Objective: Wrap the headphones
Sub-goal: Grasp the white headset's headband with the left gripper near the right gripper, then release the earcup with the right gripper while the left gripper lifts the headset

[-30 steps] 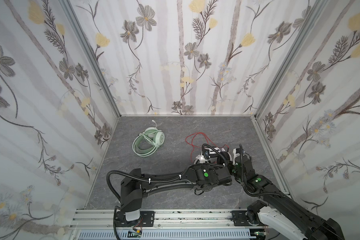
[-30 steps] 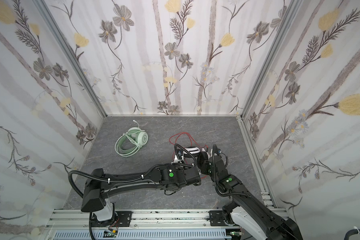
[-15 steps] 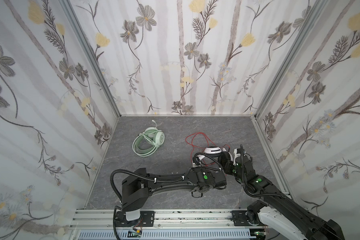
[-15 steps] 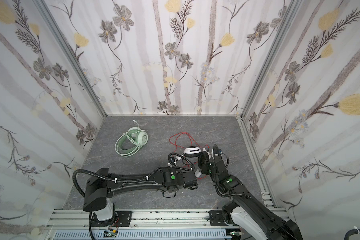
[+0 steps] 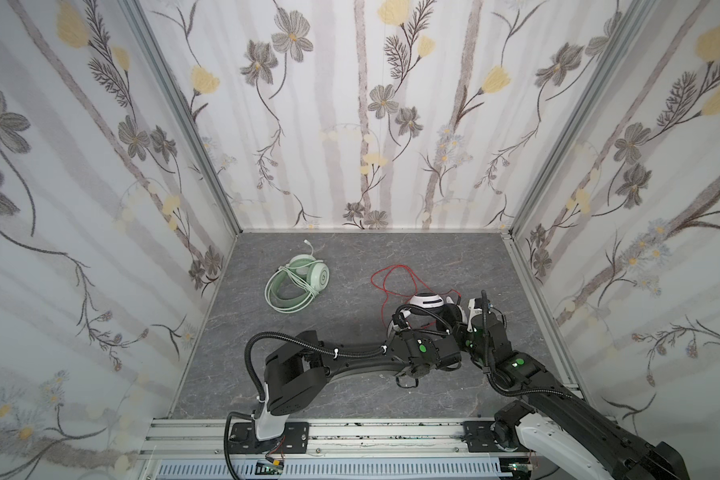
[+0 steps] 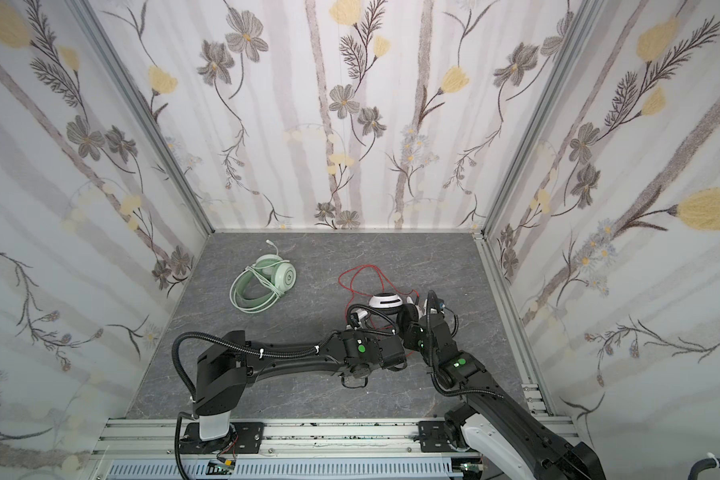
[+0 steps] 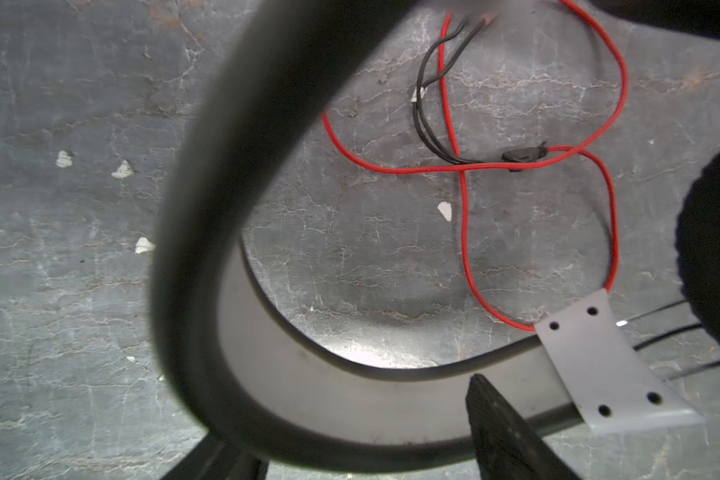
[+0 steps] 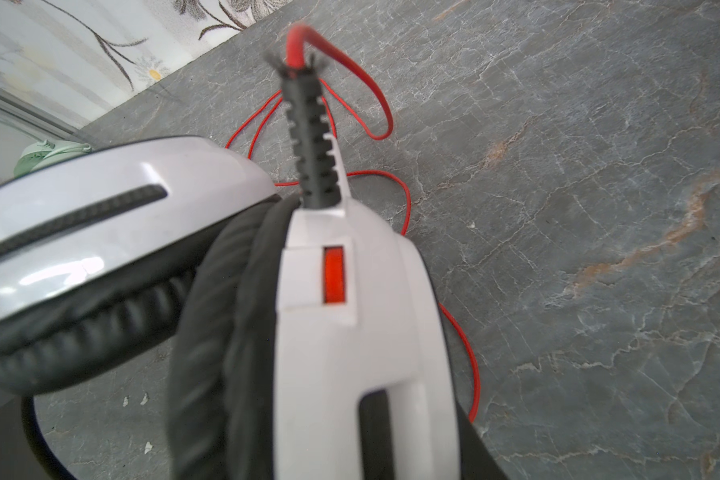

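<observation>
The white-and-black headphones point(image 5: 427, 300) point(image 6: 385, 301) stand at the right of the grey floor. Their thin red cable point(image 5: 391, 278) point(image 7: 466, 216) lies in loose loops beside them. My right gripper point(image 8: 358, 449) point(image 5: 464, 316) is shut on one white earcup point(image 8: 329, 332). My left gripper point(image 7: 350, 419) point(image 5: 398, 326) is open with the black-edged headband point(image 7: 267, 374) lying across the gap between its jaws. One fingertip point(image 7: 481, 399) overlaps the band. The pale mint green headphones point(image 5: 298, 282) point(image 6: 262, 286) lie at the back left with their cable wound round them.
Flowered walls close in the floor on three sides, with metal corner posts point(image 5: 184, 124). An aluminium rail point(image 5: 350, 434) carries both arm bases along the front. The two arms meet close together at the right.
The left gripper's jaws have narrowed round the headband, and its hand has come down lower. The right gripper has kept its hold.
</observation>
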